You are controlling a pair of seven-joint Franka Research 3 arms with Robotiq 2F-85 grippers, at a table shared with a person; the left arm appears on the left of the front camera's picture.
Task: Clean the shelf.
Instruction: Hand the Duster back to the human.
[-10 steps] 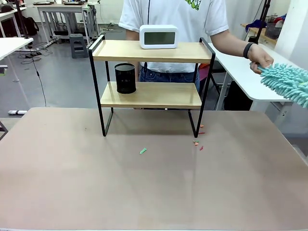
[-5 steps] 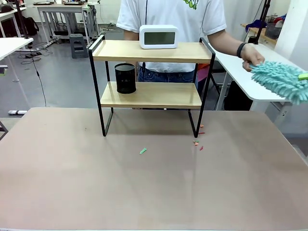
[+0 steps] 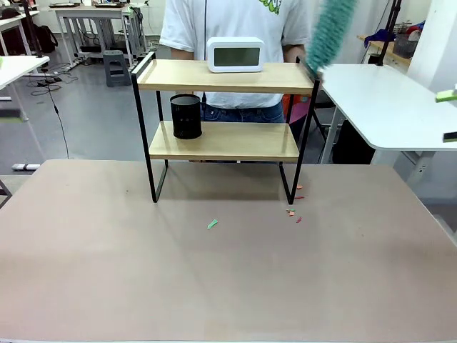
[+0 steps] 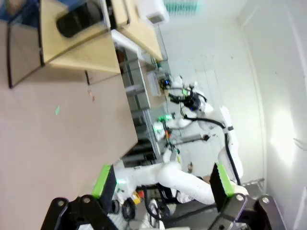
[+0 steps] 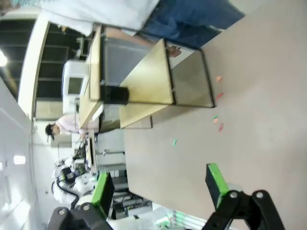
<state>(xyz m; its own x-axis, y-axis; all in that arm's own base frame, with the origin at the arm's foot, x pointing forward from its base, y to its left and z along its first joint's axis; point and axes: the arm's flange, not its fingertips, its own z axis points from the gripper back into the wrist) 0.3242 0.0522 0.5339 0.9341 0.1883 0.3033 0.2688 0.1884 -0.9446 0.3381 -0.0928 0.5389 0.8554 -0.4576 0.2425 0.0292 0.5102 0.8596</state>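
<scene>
The shelf (image 3: 224, 118) stands at the far middle of the table (image 3: 228, 271), long axis crosswise, carrying a white clock (image 3: 235, 54) above and a black cup (image 3: 186, 116) below. From the left gripper (image 4: 158, 184), fingers spread and empty, it lies well ahead. The right gripper (image 5: 160, 184), likewise spread and empty, is similarly distant. The person's teal duster (image 3: 330, 32), at the shelf's top right corner, is about as far as the shelf.
</scene>
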